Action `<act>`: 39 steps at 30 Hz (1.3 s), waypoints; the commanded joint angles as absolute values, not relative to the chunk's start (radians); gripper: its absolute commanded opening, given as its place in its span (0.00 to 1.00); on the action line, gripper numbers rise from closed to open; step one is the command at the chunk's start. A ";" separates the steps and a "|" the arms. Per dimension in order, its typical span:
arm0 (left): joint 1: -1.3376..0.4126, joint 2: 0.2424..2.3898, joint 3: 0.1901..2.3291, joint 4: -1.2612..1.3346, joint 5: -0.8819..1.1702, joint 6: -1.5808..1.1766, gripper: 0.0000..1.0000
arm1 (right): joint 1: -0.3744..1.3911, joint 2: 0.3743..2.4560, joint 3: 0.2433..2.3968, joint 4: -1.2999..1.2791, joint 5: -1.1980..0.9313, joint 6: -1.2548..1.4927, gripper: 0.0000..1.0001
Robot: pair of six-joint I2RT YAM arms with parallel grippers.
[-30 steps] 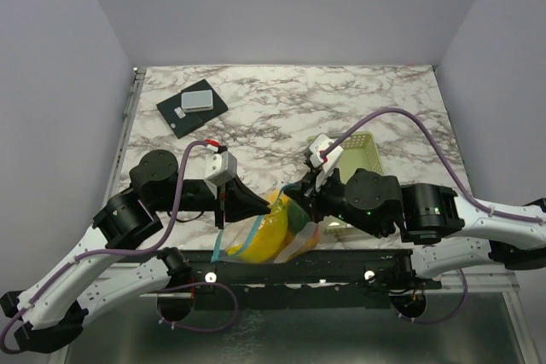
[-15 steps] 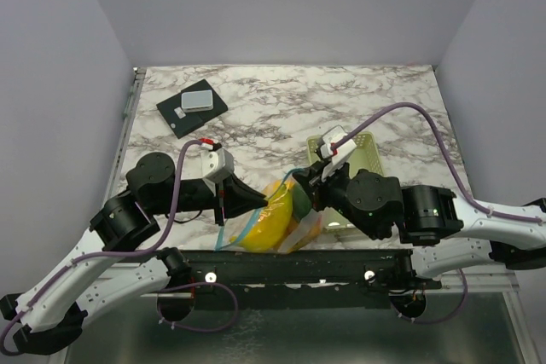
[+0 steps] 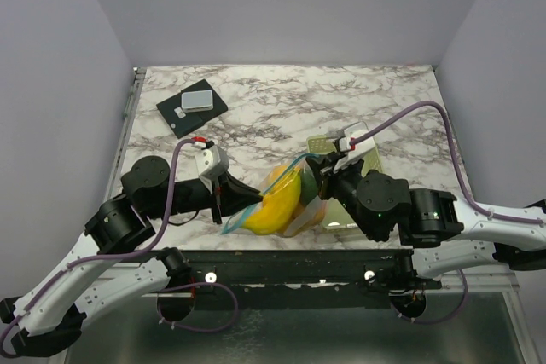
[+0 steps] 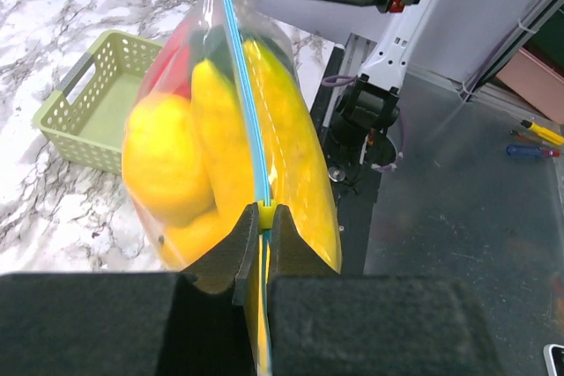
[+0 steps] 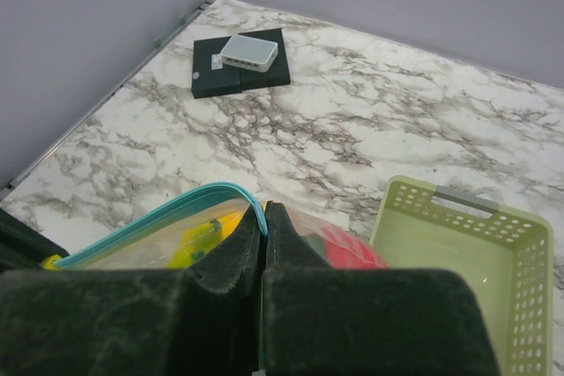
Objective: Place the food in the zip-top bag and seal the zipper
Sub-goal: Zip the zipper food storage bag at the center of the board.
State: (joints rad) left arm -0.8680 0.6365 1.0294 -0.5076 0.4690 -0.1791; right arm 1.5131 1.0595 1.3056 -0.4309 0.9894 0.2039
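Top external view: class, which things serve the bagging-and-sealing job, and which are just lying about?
In the job: zip-top bag, food inside it, blue zipper, left gripper pinching the zipper's yellow slider and right gripper pinching one end.

Lying about: green basket, black pad, white box on it.

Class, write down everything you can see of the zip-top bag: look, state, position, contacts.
The zip-top bag is clear, floppy plastic with a light blue zipper along its mouth edge. It bulges with yellow toy fruit and a red piece. It is stretched between the left end effector and right end effector, each shut on the zipper edge. Whether it touches the table is unclear.
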 commanded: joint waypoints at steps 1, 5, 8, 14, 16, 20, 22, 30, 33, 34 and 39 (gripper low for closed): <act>-0.878 0.602 1.037 -0.614 0.463 -0.210 0.00 | 1.497 1.030 1.306 -0.351 1.264 0.163 0.01; -0.878 0.588 1.030 -0.621 0.450 -0.222 0.00 | 1.497 1.027 1.296 -0.324 1.307 0.153 0.01; -0.877 0.579 1.027 -0.631 0.440 -0.231 0.00 | 1.497 1.025 1.293 -0.306 1.351 0.143 0.01; -0.878 0.549 1.025 -0.665 0.407 -0.242 0.00 | 1.496 1.019 1.290 -0.298 1.434 0.145 0.01; -0.878 0.538 1.022 -0.673 0.398 -0.246 0.00 | 1.496 1.020 1.289 -0.300 1.465 0.150 0.01; -0.878 0.514 1.016 -0.688 0.380 -0.258 0.00 | 1.497 1.015 1.286 -0.312 1.501 0.173 0.01; -0.878 0.505 1.015 -0.697 0.374 -0.265 0.00 | 1.497 1.015 1.287 -0.329 1.521 0.193 0.01; -0.878 0.468 1.025 -0.728 0.359 -0.286 0.00 | 1.497 1.006 1.288 -0.388 1.558 0.266 0.01; -0.879 0.468 1.032 -0.729 0.358 -0.291 0.00 | 1.496 1.003 1.286 -0.391 1.521 0.278 0.01; -0.879 0.473 1.038 -0.728 0.358 -0.291 0.00 | 1.496 1.003 1.285 -0.391 1.503 0.279 0.01; -0.878 0.518 1.076 -0.723 0.342 -0.280 0.00 | 1.496 1.007 1.307 -0.494 1.387 0.359 0.01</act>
